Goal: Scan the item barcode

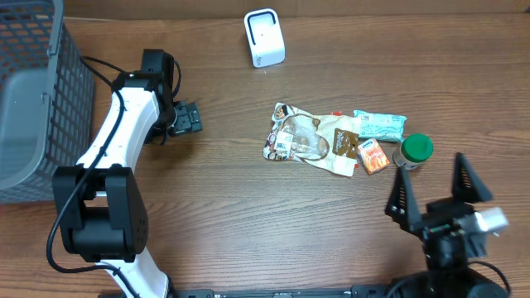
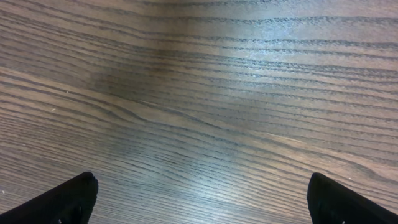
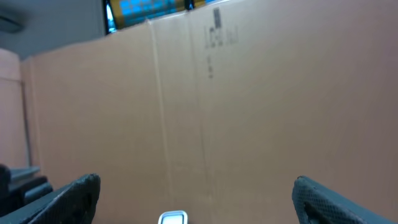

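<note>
- Jaws: the left gripper (image 1: pixel 184 117) stood with its jaws wide apart. In the left wrist view the left gripper (image 2: pixel 202 190) showed only two dark fingertips (image 2: pixel 74 198) at the lower corners, with bare wood grain between them.
- The right gripper (image 1: pixel 435 192) likewise had its jaws spread wide. Its two black fingers (image 1: pixel 403 204) pointed toward the top of the overhead frame, at lower right, and gripped no item.
- In the right wrist view the right gripper (image 3: pixel 199 194) faced a tan cardboard panel (image 3: pixel 249 112). The top edge of the white scanner (image 3: pixel 172 218) was just visible at bottom centre.
- The white scanner (image 1: pixel 264 37) stood upright at upper centre of the wooden table (image 1: pixel 248 223), well apart from both grippers.
- The items lay in a cluster right of centre in the overhead view. A crumpled snack bag (image 1: pixel 302 141) lay flat, and a teal packet (image 1: pixel 379 124) sat at its upper right.
- A small orange packet (image 1: pixel 373 156) rested beside the bag's right end. A green-lidded container (image 1: pixel 416 149) stood just beside it.
- The right gripper sat near that cluster, below the container, touching none of it. No barcode could be made out at this resolution.
- A grey basket (image 1: pixel 33 91) occupied the upper left of the frame. The left arm (image 1: pixel 124 132) ran beside it, its gripper left of centre over bare table.
</note>
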